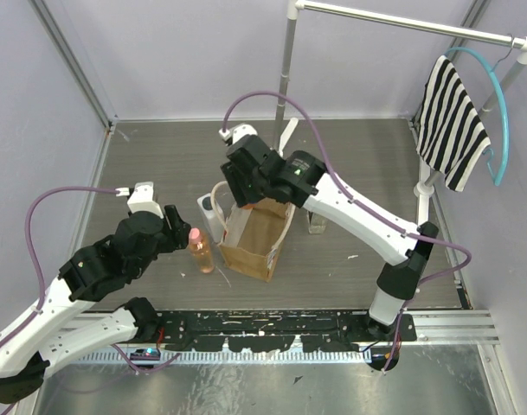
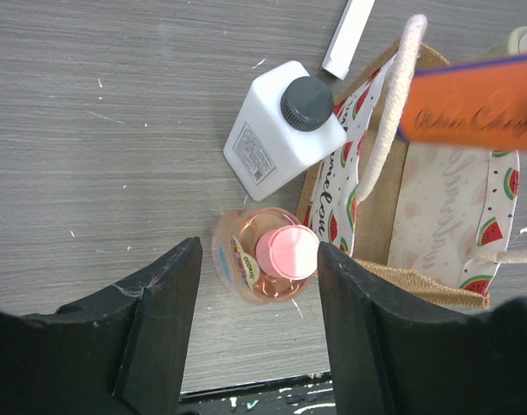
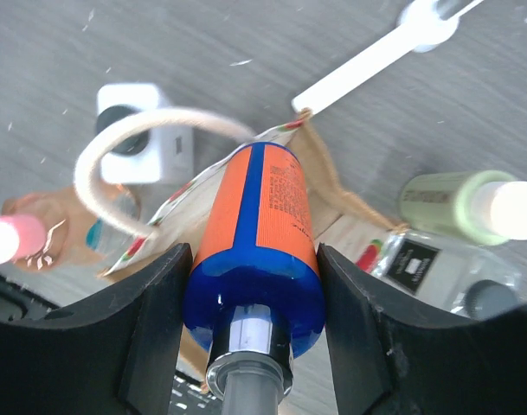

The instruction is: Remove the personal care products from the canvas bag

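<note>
The right hand [image 3: 253, 255] pinches the blue-capped orange bottle [image 3: 263, 203] between both fingers, over the open mouth of the canvas bag [image 1: 250, 255]. The bottle's long axis runs in line with the fingers, cap end toward the wrist. Whether its base has cleared the rim cannot be told. From above, the white jug stands at the bag's 10 o'clock. The left hand [image 2: 256, 259], fingers spread, frames the upright peach bottle [image 2: 285, 252] at the bag's 9 o'clock without touching it.
</note>
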Controlling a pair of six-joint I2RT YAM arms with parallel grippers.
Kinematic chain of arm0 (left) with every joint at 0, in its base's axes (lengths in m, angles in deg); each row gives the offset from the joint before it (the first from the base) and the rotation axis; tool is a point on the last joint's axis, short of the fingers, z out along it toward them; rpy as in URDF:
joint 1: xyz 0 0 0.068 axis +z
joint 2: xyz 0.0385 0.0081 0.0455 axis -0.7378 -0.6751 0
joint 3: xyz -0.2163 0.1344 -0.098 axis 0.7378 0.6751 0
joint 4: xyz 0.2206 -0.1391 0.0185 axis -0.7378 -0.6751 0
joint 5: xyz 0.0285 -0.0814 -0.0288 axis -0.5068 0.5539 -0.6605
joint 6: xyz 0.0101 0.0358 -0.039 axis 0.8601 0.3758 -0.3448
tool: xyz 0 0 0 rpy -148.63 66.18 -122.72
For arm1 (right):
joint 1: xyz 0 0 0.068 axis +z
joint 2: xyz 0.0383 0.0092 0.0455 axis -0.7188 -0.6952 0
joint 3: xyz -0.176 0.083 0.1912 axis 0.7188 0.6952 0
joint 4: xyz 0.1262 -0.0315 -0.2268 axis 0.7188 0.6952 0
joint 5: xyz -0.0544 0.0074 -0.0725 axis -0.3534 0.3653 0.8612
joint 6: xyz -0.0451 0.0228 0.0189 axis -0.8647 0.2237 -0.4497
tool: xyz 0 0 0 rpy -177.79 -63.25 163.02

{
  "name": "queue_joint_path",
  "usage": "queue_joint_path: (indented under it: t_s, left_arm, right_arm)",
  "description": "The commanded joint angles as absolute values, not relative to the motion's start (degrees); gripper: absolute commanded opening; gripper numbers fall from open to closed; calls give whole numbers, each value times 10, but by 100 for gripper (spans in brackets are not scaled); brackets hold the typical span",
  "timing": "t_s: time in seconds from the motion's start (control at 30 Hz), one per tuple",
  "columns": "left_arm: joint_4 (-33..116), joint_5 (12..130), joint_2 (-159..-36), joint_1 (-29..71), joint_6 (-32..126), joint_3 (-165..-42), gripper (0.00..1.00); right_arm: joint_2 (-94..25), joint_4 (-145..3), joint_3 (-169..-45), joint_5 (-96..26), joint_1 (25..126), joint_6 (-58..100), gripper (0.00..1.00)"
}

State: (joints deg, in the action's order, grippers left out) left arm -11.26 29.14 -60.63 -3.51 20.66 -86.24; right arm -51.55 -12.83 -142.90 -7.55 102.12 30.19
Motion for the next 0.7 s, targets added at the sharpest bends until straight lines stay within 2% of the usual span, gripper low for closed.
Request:
queue_joint_path:
  t_s: [0.0, 0.33, 0.67]
  left_arm:
    - [-118, 277, -601, -35, 214, -870, 63]
    - [-113, 283, -606, -35, 212, -858, 64]
    - [-107, 290, -616, -34, 209, -849, 65]
  right_arm:
    - [-477, -149, -1467, -21, 963, 283, 36]
    - [-457, -277, -1322, -69, 837, 277, 36]
    - [-580, -204, -1371, -140, 802, 255, 37]
